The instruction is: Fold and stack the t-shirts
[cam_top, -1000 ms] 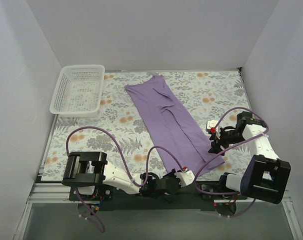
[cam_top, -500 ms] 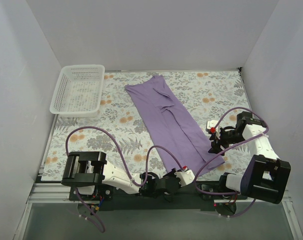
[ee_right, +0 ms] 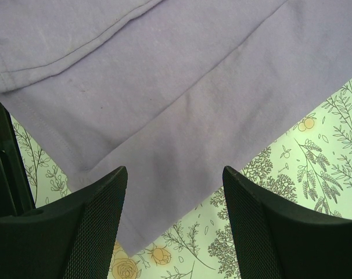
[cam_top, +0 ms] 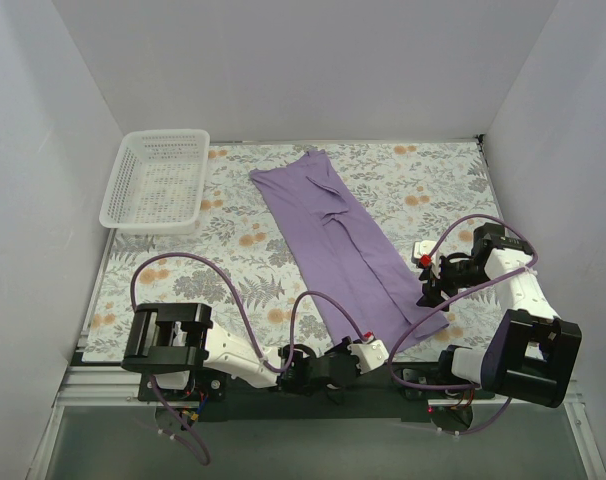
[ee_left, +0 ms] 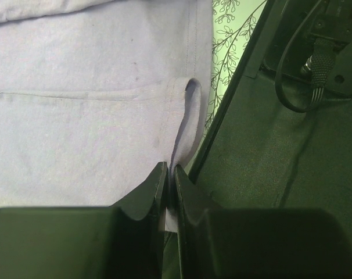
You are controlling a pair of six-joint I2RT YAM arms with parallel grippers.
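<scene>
The lavender-purple t-shirt (cam_top: pixel 338 240) lies folded into a long strip running from the far middle of the table to the near edge. My left gripper (cam_top: pixel 366 352) is low at the near edge, shut on the shirt's near hem (ee_left: pixel 185 133), which bunches up between the jaws. My right gripper (cam_top: pixel 429 296) is open just above the strip's near right corner; the cloth (ee_right: pixel 182 99) lies flat under and between its fingers (ee_right: pixel 94 221). No neck label shows.
A white plastic basket (cam_top: pixel 156 180) stands at the far left corner. The floral table cover (cam_top: pixel 233 280) spans the table. The dark base rail (ee_left: pixel 269 192) runs right beside my left gripper. Purple cables loop over the near table.
</scene>
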